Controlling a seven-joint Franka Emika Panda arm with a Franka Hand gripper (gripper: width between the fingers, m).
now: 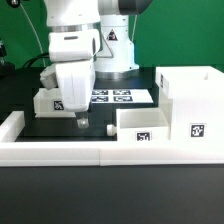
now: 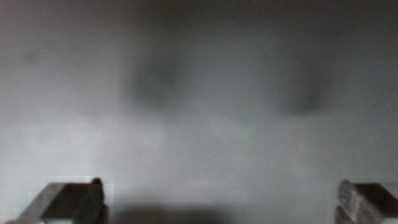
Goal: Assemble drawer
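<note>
The drawer is in loose white parts. The tall open-fronted casing (image 1: 190,92) stands at the exterior view's right, with a tag on its front. One small open-top tray (image 1: 138,124) sits just left of it. The second tray (image 1: 46,99) sits at the left, partly hidden behind my gripper. My gripper (image 1: 82,121) hangs low over the black table between the two trays and touches neither. In the wrist view my gripper (image 2: 221,205) is open, with the fingertips (image 2: 71,204) far apart. Only a blurred grey surface shows between them.
The marker board (image 1: 118,97) lies flat on the table behind the gripper. A long low white border rail (image 1: 60,150) runs along the front edge and up the left side. The robot's base (image 1: 112,45) stands at the back.
</note>
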